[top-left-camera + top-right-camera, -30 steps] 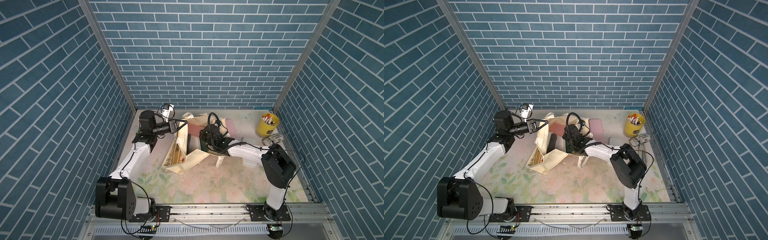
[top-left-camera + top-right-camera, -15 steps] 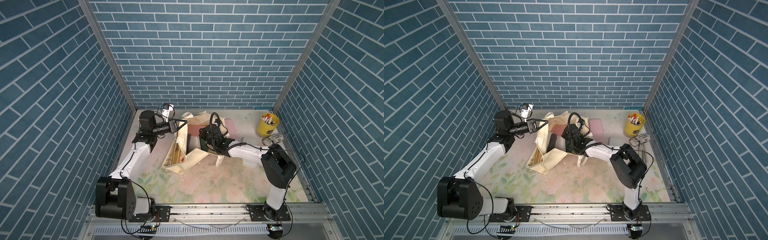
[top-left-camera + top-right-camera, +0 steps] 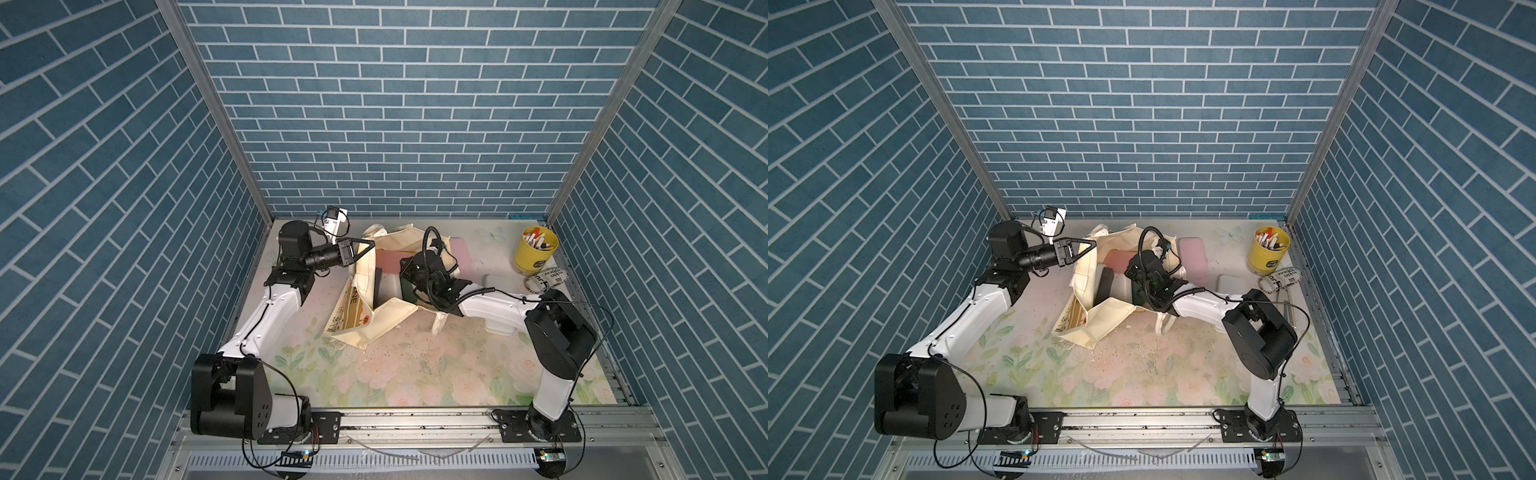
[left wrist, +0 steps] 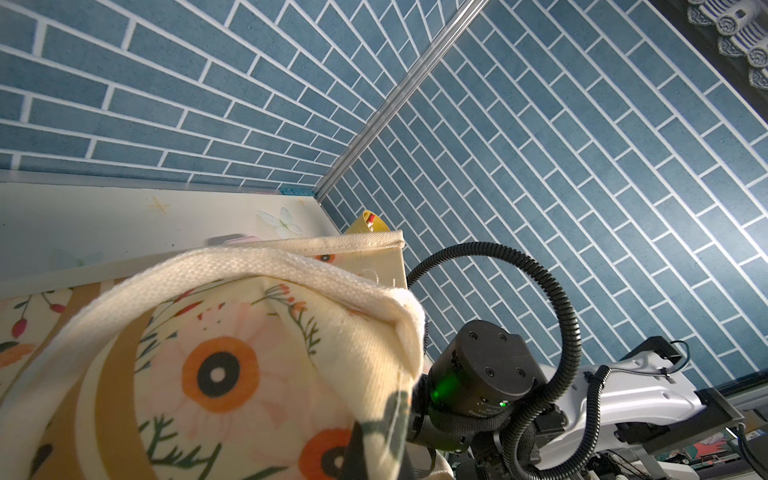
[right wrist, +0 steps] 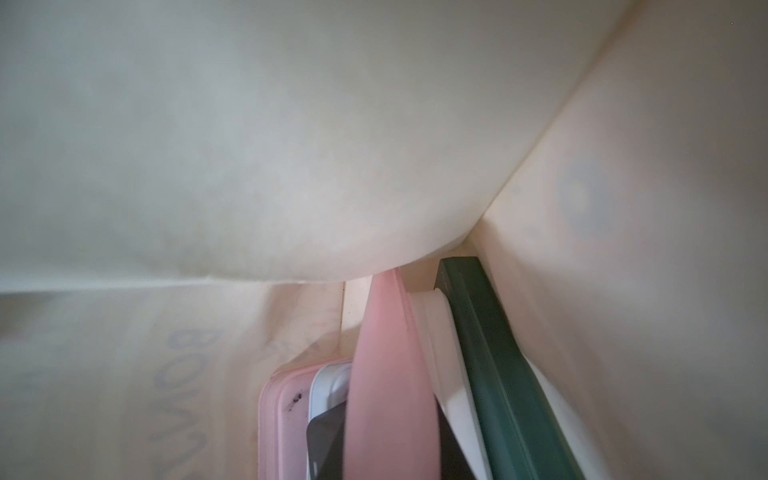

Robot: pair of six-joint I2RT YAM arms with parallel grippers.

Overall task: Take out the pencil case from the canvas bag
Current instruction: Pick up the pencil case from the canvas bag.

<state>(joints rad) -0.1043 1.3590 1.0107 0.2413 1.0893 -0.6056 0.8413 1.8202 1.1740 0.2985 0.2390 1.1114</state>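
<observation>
Left fingers (image 3: 359, 240) pinch canvas bag (image 3: 390, 316) (right fingers inside).

The right pincer (image 3: 412, 278) has closed inside the canvas bag (image 3: 386, 320)

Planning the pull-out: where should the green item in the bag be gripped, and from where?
Probably pinch the green item's exposed narrow edge from the bag's mouth: its faces are sandwiched between the white item and bag wall.

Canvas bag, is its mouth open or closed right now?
Open: the left gripper holds one handle up, the canvas bag gapes, and flat cases show inside.
</observation>
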